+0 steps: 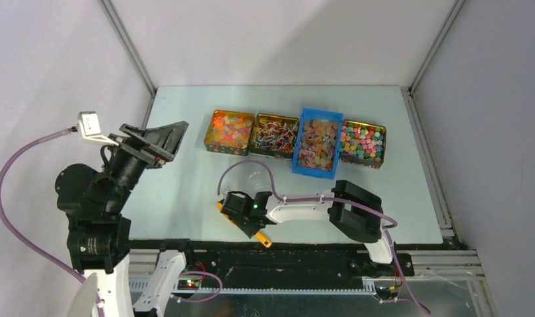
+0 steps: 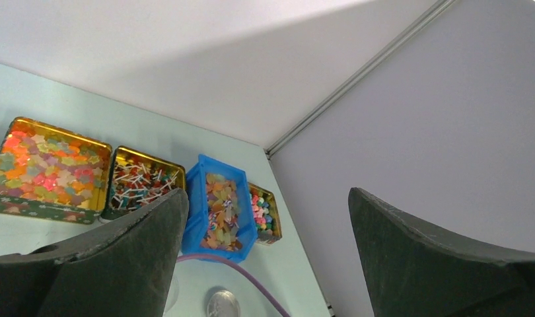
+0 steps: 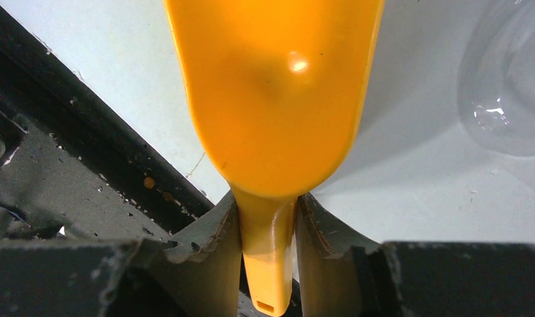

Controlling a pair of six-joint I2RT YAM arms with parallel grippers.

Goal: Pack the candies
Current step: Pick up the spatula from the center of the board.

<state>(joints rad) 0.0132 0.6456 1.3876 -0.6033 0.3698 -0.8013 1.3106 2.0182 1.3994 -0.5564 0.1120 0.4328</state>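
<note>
Grip status: the right gripper is clamped on the narrow neck of the orange scoop, one finger on each side of the handle, low over the table by its near edge. No sweet shows on the scoop's bowl. The left gripper is raised at the left of the table, fingers spread wide with nothing between them.

Location of goods: the candies lie in four containers in a row at the far side: gummy tin, lollipop tin, blue bin, pastel tin. By judgement, no packing has begun.

Hazards noted:
1. The handle tapers and the hold covers little of it. Pushing the bowl into a full tin could twist the scoop in the fingers or drag it free.
2. A clear container stands just beside the scoop with nothing steadying it. It looks light, so a knock from scoop or wrist would likely tip or shove it.
3. The purple cable loops over the table between arm and tins and could snag that container during a reach.
4. The sweets are tiny, so a heaped or tilted scoop would shed them over the table on the way back.
5. Lollipop sticks may tangle and lift in clumps
</note>
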